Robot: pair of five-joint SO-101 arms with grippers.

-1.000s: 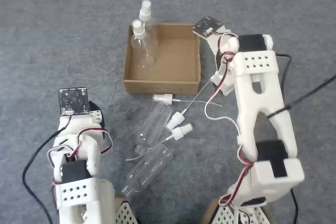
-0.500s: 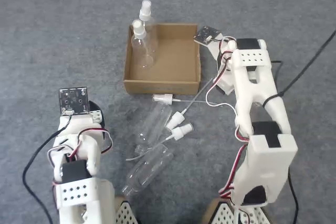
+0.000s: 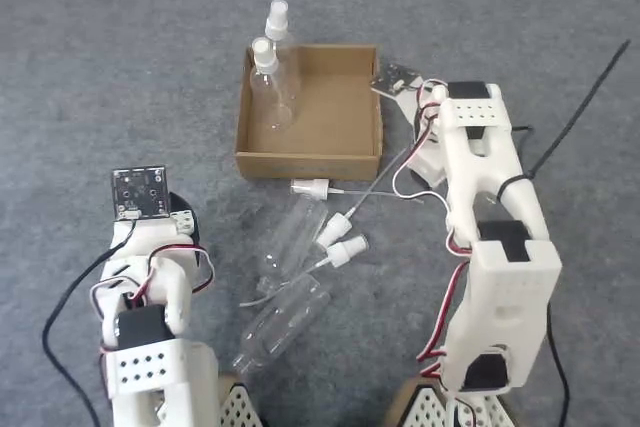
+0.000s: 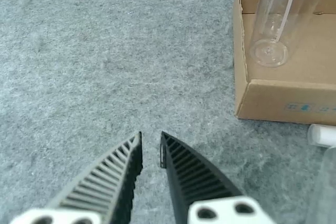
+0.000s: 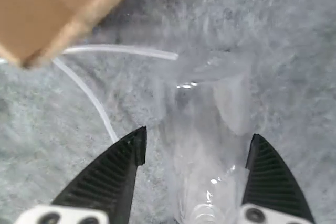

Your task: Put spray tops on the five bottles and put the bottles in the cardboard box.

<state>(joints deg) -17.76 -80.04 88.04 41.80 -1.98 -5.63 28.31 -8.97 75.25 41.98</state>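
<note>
Grey carpet (image 3: 120, 67) all across the table, and your cardboard box (image 3: 308, 159) sits at the far middle. One capped bottle (image 3: 272, 92) stands upright in the box's left corner. A second capped bottle (image 3: 277, 25) rises at the far wall, and I can't tell whether it is inside or just behind. Two uncapped bottles (image 3: 290, 232) lie on the carpet in front of the box, with three loose spray tops (image 3: 345, 249) beside them. Your left gripper (image 4: 151, 141) hangs over bare carpet, fingers nearly together with a thin gap, gripping nothing. Your right gripper (image 5: 195, 148) is spread wide near the box's corner, straddling a clear bottle (image 5: 210, 124) lying on the carpet. I can't tell whether it touches the bottle.
</note>
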